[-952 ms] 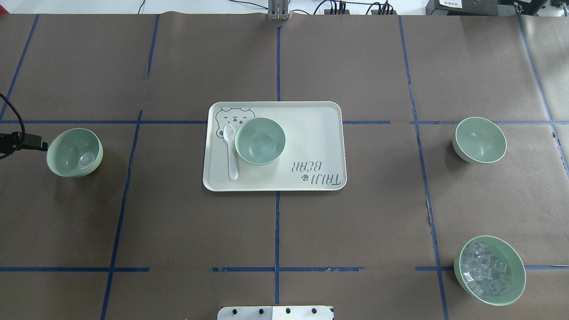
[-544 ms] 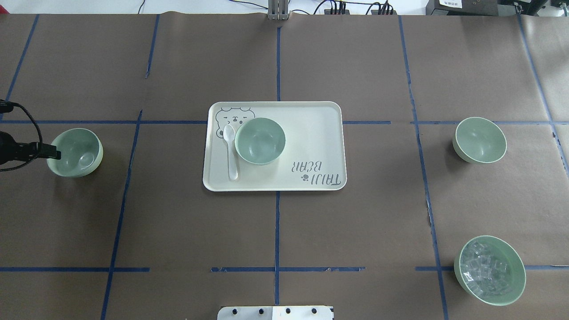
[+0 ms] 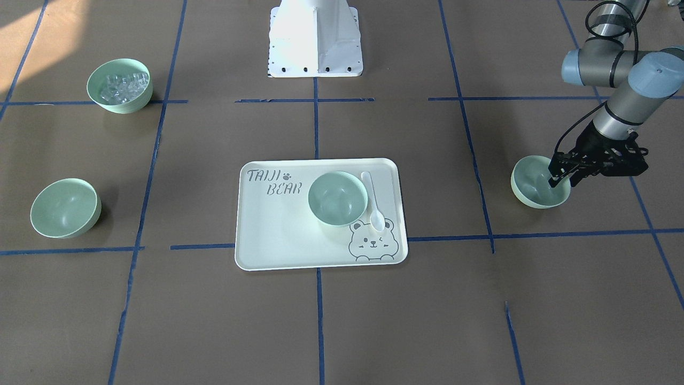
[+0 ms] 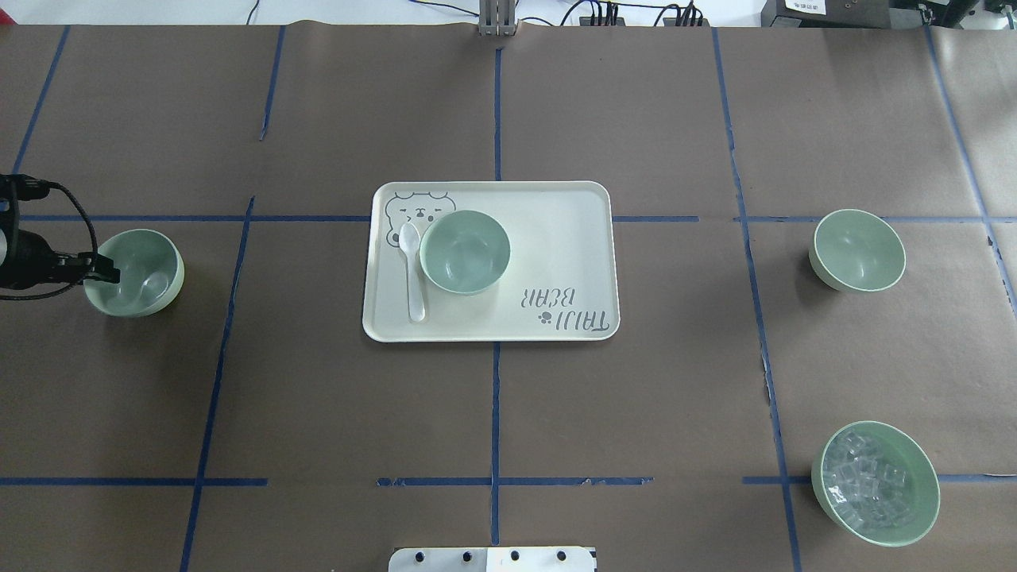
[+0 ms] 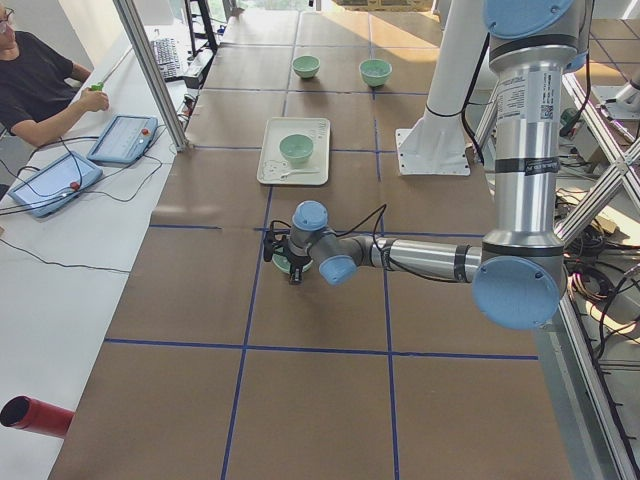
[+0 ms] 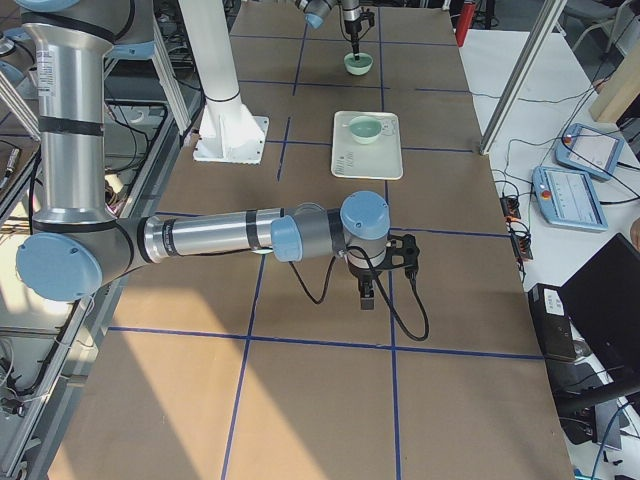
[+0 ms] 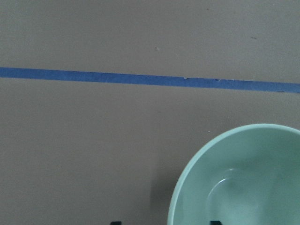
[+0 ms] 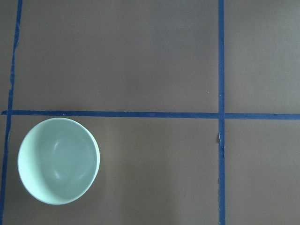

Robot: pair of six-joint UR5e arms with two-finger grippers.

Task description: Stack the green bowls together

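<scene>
Change: we see the left gripper point(image 4: 111, 276) has come closer to the tray point(image 4: 556, 238) than half a second ago. Its tips now reach over the rim of the first green bowl point(image 4: 151, 266).
Writing: the tray reads "TAIJI BEAR" with a paw print, and a bear face fills one corner.
Left jaws: spread, straddling that bowl's rim.
Right jaws: the right gripper point(image 6: 366, 298) hangs over the surface point(image 6: 320, 400) well away from the tray; we cannot tell their state.
Bowls: the first sits well to the tray's robot-left. The second green bowl point(image 4: 465, 252) is on the tray beside a white spoon point(image 4: 411, 274). The third green bowl point(image 4: 858, 249) sits well to the tray's robot-right.
Orientation: all upright, mouths up; round, so no long axis.
</scene>
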